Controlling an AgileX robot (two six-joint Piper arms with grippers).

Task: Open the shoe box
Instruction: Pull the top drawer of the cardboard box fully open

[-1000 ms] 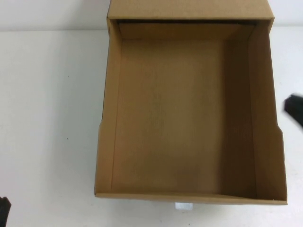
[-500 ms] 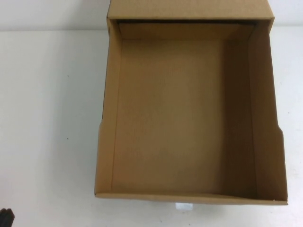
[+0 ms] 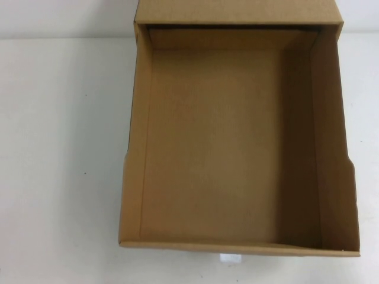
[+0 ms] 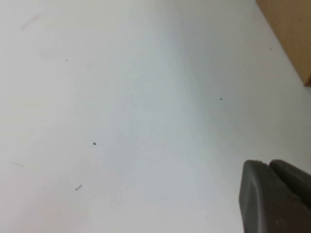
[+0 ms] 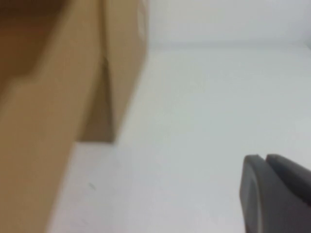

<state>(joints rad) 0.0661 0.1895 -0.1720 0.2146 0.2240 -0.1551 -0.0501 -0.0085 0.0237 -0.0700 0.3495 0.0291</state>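
Observation:
The brown cardboard shoe box (image 3: 237, 142) stands open in the middle of the white table, its inside bare and its lid (image 3: 237, 10) folded back at the far side. Neither arm shows in the high view. My left gripper (image 4: 266, 164) hangs shut over bare table, with a corner of the box (image 4: 291, 29) off to one side. My right gripper (image 5: 265, 158) is shut and holds nothing, a short way out from the box's outer wall (image 5: 58, 107).
White table (image 3: 59, 148) lies on both sides of the box. A small white tab (image 3: 230, 258) pokes out under the box's near edge.
The right arm's dark tip has left the high view at the right edge. The left arm's tip at the bottom left corner has also slid out of sight. The box has not moved.

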